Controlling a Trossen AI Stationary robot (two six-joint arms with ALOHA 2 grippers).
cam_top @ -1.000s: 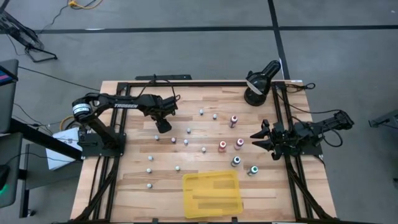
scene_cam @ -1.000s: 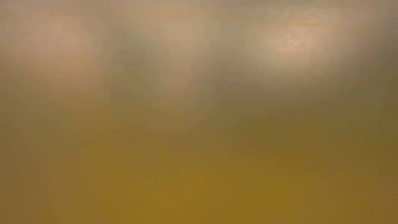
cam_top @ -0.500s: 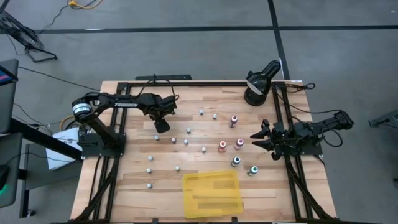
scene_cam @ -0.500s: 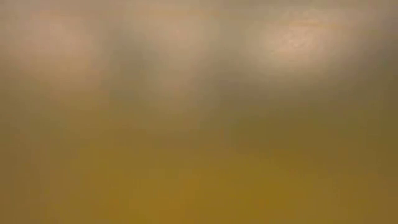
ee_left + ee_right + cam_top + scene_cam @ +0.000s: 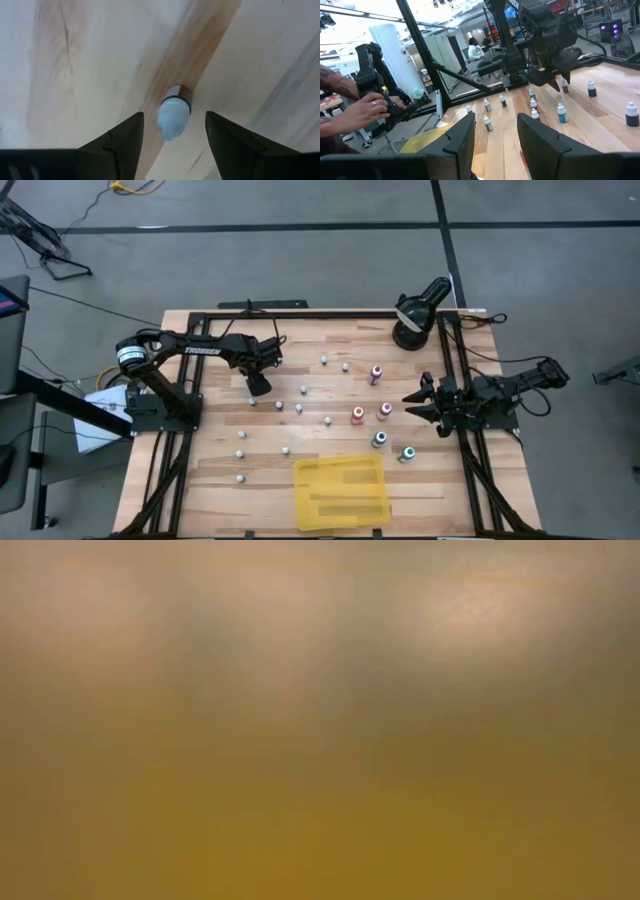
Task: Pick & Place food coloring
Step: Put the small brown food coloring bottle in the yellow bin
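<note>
Hovering left gripper [image 5: 172, 145], spread, straddles bottle [image 5: 173, 114]; high view barely shows bottle.

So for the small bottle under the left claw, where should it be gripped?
From straight above, across the body just below the cap. The bottle stands upright, its white cap pointing up between the open fingers of the left claw, so closing on its round sides looks simplest. No neighbouring bottle is in that view.

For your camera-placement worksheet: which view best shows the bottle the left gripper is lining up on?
The left wrist view: the white-capped bottle stands upright between the open left gripper's fingers. The high view barely shows it beneath the gripper; the low view shows nothing recognisable.
</note>
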